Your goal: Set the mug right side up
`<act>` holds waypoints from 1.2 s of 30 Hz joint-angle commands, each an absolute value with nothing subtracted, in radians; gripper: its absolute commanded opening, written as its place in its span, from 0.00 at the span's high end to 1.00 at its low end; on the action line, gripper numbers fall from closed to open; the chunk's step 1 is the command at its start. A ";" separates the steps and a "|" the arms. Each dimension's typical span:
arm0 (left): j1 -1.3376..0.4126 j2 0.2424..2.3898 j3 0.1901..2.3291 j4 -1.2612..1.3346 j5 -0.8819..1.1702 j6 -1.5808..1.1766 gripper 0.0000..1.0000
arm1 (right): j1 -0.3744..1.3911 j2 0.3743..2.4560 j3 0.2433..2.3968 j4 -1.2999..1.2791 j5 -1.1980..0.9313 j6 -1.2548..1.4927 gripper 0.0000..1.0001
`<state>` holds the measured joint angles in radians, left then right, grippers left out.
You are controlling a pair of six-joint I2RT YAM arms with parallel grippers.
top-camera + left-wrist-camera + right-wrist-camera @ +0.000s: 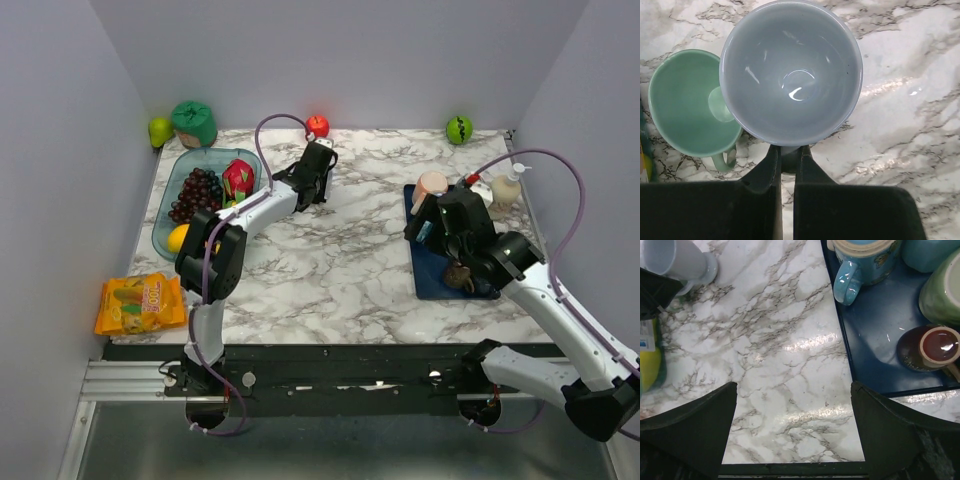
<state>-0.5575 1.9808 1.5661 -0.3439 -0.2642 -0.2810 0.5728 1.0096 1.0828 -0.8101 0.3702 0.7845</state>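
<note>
Mug [790, 75], handle mostly hidden, is clamped in the left gripper [788, 152] jaws; right gripper [794, 387] jaws spread wide.

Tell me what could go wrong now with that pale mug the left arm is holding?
1. The left fingers seem to pinch the pale mug only by a thin part at its side, so it might slip or swing.
2. A green mug stands right beside it and overlaps it in the left wrist view. Lowering the pale mug could knock it.
</note>
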 commanded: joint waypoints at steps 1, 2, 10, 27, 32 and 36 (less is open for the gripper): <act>-0.548 2.006 1.631 -0.262 -0.245 -0.226 1.00 | 0.575 1.058 1.086 -0.838 0.420 0.773 0.00; -0.548 2.019 1.631 -0.264 -0.247 -0.221 1.00 | 0.575 1.066 1.089 -0.839 0.420 0.775 0.00; -0.545 2.057 1.611 -0.245 -0.267 -0.195 0.80 | 0.571 1.132 1.101 -0.841 0.414 0.778 0.00; -0.546 1.715 1.462 -0.247 -0.201 -0.265 0.29 | 0.540 1.328 1.190 -0.887 0.494 0.831 0.01; -0.546 1.564 1.396 -0.290 -0.091 -0.298 0.22 | 0.514 1.486 1.276 -0.919 0.574 0.830 0.03; -0.546 1.470 1.325 -0.293 -0.002 -0.317 0.15 | 0.482 1.607 1.324 -0.893 0.607 0.789 0.05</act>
